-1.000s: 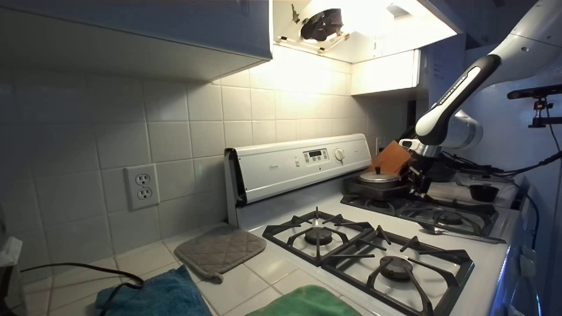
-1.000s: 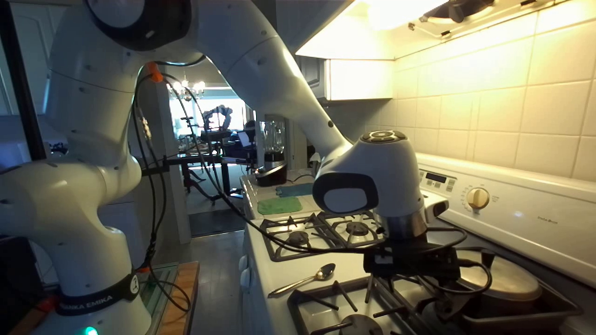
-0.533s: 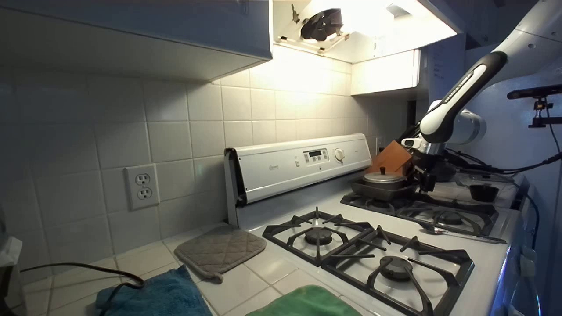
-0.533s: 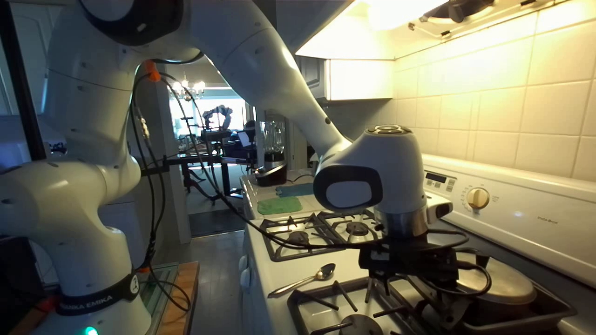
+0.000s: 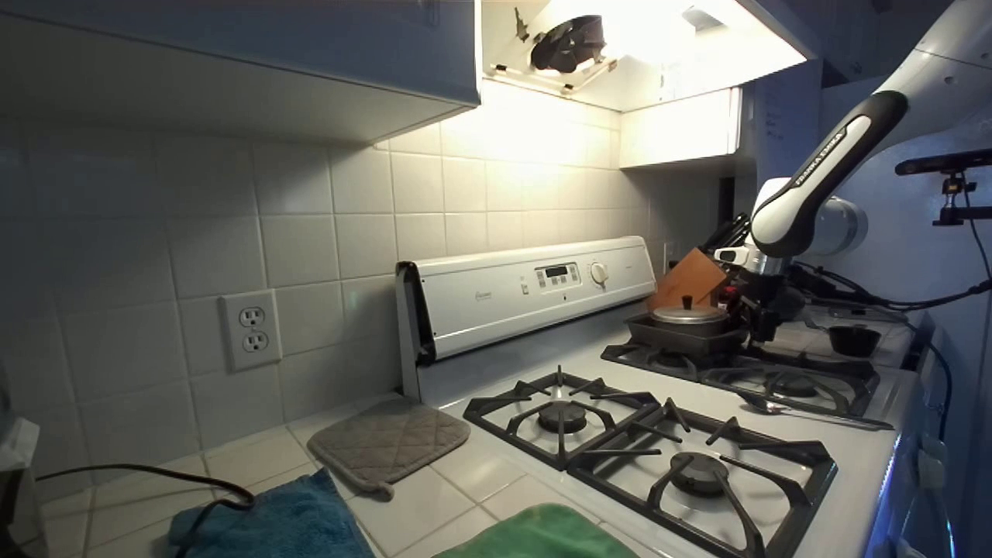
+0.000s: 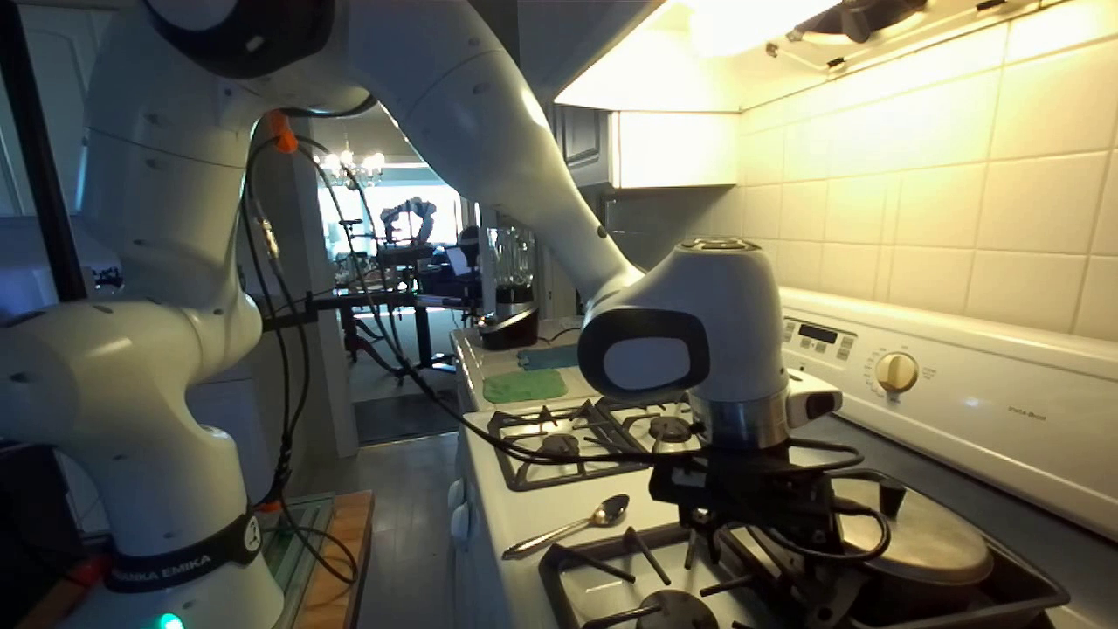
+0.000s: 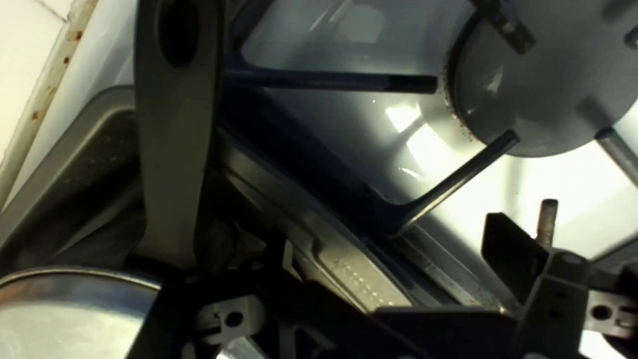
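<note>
A dark rectangular pan (image 5: 678, 338) stands on the far burner grate, with a lidded metal pot (image 5: 691, 314) inside it. My gripper (image 5: 763, 325) is down at the pan's side. In the wrist view the gripper (image 7: 396, 247) is open, its fingers on either side of the pan wall (image 7: 359, 279), which bears raised lettering. The left finger reaches inside the pan; whether it presses on the wall I cannot tell. The pot's lid (image 7: 70, 324) shows at lower left, and a grey handle with a hole (image 7: 174, 124) extends above it. My arm partly covers the pan (image 6: 1039, 603) in an exterior view.
Burner grates (image 7: 339, 82) with upright prongs lie beside the gripper. A spoon (image 6: 611, 510) rests on the stovetop. A wooden knife block (image 5: 690, 277) and a small black pot (image 5: 854, 339) stand beyond. A grey pot holder (image 5: 387, 438) and a green cloth (image 5: 542, 535) lie on the counter.
Gripper, pan and pot have shifted together toward the stove's front, away from the control panel. The fingers have stayed apart.
</note>
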Controlling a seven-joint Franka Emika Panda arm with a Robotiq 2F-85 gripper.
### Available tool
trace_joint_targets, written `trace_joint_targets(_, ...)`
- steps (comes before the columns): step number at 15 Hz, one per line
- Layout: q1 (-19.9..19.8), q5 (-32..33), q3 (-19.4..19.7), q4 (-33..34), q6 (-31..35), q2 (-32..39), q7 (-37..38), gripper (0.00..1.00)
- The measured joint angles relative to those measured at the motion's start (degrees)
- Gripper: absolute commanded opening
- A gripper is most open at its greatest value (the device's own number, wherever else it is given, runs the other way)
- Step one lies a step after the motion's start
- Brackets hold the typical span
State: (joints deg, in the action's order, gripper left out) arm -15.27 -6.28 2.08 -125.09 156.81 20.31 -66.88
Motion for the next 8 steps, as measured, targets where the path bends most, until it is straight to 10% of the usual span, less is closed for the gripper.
trace_joint_targets(3,0.3,0.8,0.1,-0.9,0.1,-0.6,2.6,0.65)
trace_joint_targets(5,0.5,1.2,0.2,-1.1,0.1,-1.1,3.9,0.91)
trace_joint_targets(8,0.7,1.9,0.2,-1.8,0.1,-1.5,5.4,1.0)
